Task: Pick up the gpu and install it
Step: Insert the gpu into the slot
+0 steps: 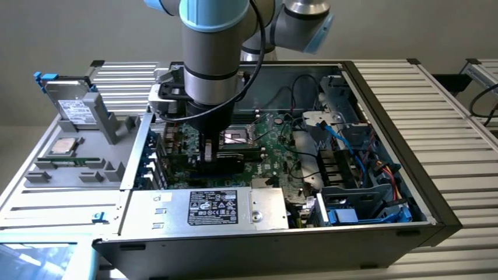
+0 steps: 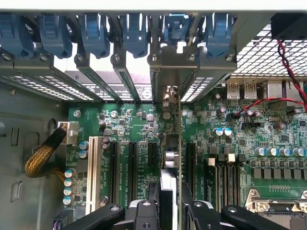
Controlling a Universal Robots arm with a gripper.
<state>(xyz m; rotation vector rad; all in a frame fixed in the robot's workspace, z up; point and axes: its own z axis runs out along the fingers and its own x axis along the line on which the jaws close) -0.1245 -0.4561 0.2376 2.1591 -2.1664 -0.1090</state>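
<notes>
My gripper [image 2: 170, 203] is shut on the gpu [image 2: 168, 160], which I see edge-on as a thin green card standing upright between the black fingers [image 2: 152, 207]. Its silver bracket [image 2: 173, 62] lies against the case's rear slot openings, and its lower edge is down among the black expansion slots of the motherboard [image 2: 240, 143]. In the exterior view, the gripper [image 1: 210, 158] reaches straight down into the open computer case [image 1: 435, 204], low over the motherboard [image 1: 272, 146]. There the card is mostly hidden by the fingers.
A row of blue retention clips [image 2: 96, 33] lines the rear slots. A white slot [image 2: 92, 167] and a braided cable [image 2: 41, 160] lie beside the card. The power supply [image 1: 210, 209], blue cables [image 1: 342, 146] and a silver hard drive [image 1: 78, 111] on a grey fixture surround the work area.
</notes>
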